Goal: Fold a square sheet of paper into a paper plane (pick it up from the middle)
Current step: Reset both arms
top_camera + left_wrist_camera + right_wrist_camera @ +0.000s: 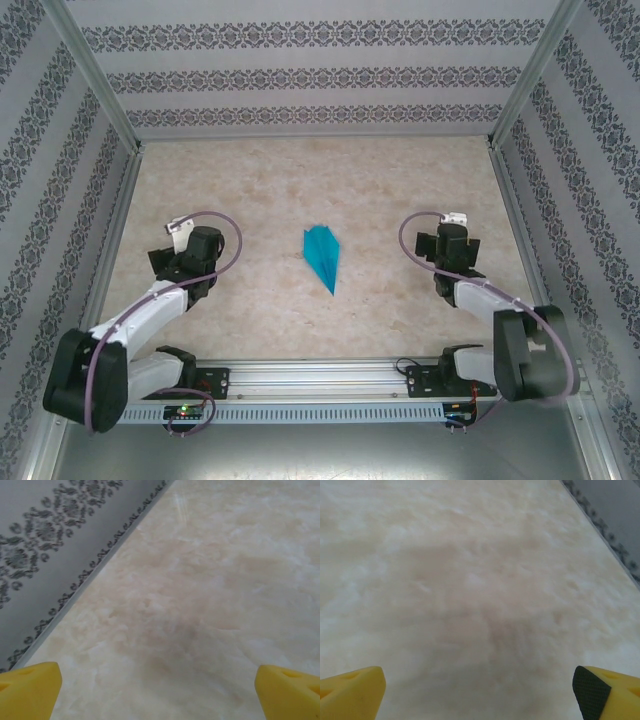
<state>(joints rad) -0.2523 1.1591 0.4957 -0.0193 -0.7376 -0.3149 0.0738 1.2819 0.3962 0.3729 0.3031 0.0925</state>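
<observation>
- 1x paper plane (323,257), teal, the sole paper item.
- 1x table (420,180).
- 2x arms: left arm (150,310), right arm (490,298).
- 2x claws: left claw (159,692), right claw (480,692).
- 4x yellow fingertips (30,690), two per claw.
- 2x purple cables (238,238), one looped per arm.
- 3x patterned walls (300,70).
- 1x aluminium rail (320,375) under both bases.

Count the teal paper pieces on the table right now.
1: the paper plane lies flat at the middle of the table, pointed tip toward the near edge. No other seems hidden.
</observation>
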